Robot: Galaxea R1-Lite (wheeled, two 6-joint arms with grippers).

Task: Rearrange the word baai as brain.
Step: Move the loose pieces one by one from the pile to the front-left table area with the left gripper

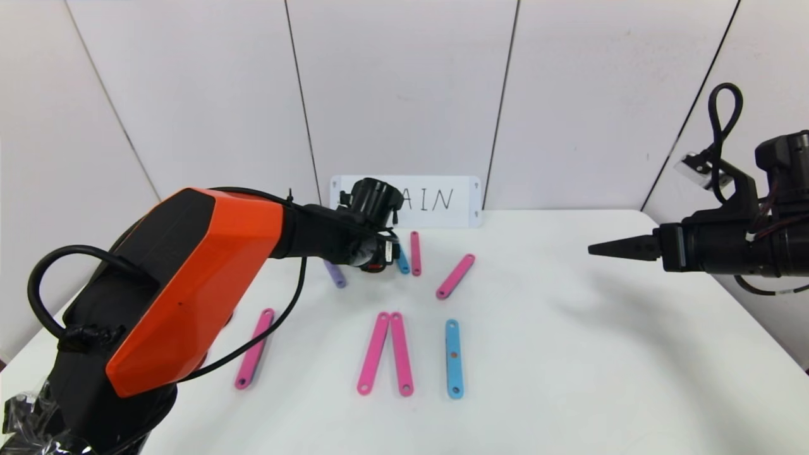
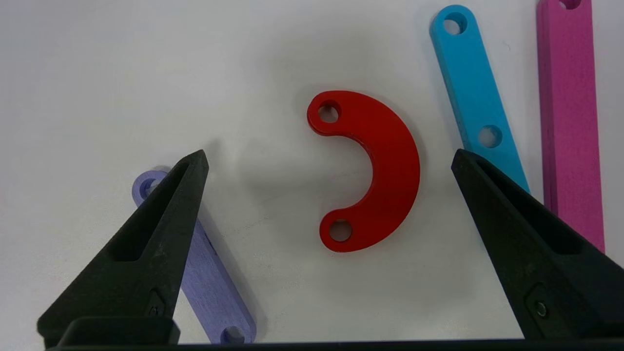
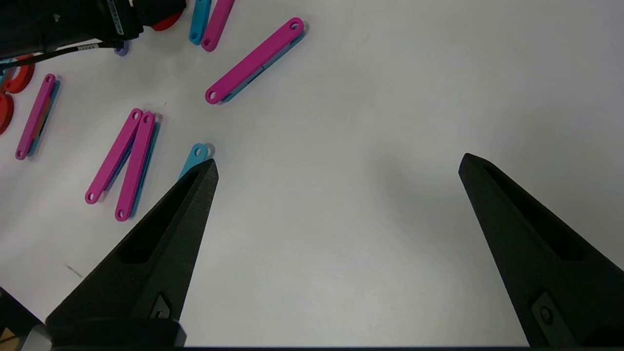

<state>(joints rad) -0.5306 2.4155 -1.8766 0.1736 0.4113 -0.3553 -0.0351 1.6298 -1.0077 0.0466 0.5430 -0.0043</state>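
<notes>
Left gripper (image 2: 329, 158) — spread wide, holding nothing, poised over red curve (image 2: 378, 170) lying on worktop (image 1: 569, 354) at 12 o'clock. Right gripper (image 3: 336, 163) — spread wide, empty, at 3 o'clock.

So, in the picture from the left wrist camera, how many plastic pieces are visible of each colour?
Red curve: 1
Blue strip: 1
Pink strip: 1
Purple strip: 1
Total: 4
</notes>
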